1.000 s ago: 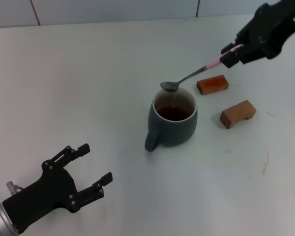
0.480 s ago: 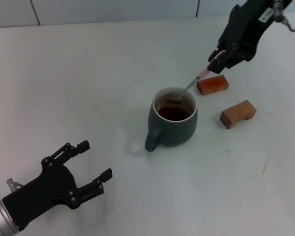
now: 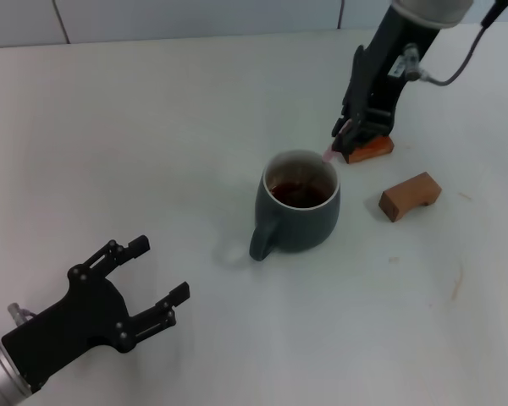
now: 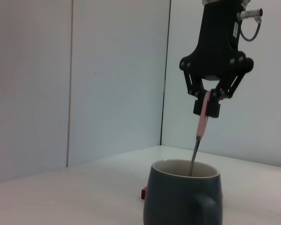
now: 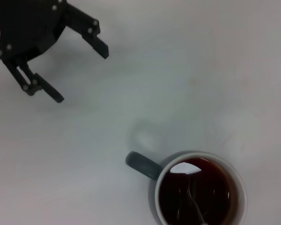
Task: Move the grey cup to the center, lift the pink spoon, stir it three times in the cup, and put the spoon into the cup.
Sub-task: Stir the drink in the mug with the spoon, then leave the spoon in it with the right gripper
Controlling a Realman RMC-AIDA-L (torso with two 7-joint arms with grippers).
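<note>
The grey cup (image 3: 298, 210) stands mid-table with dark brown liquid inside and its handle toward me and to the left. My right gripper (image 3: 348, 144) hangs just behind the cup's far right rim, shut on the pink spoon (image 3: 328, 155) by its handle. The spoon stands steeply, its bowl down inside the cup. In the left wrist view the right gripper (image 4: 207, 108) holds the spoon (image 4: 202, 123) over the cup (image 4: 185, 199). The right wrist view shows the spoon's bowl (image 5: 195, 206) sunk in the liquid of the cup (image 5: 161, 178). My left gripper (image 3: 161, 269) is open and empty at the near left.
An orange-brown wooden block (image 3: 374, 149) lies just behind the right gripper, partly hidden by it. A second brown block (image 3: 409, 195) lies to the right of the cup. The left gripper (image 5: 82, 75) also shows in the right wrist view, away from the cup.
My right gripper has moved left and down, tipping the spoon from slanted to steep. The spoon's bowl went from above the rim down into the liquid. The left arm barely moved.
</note>
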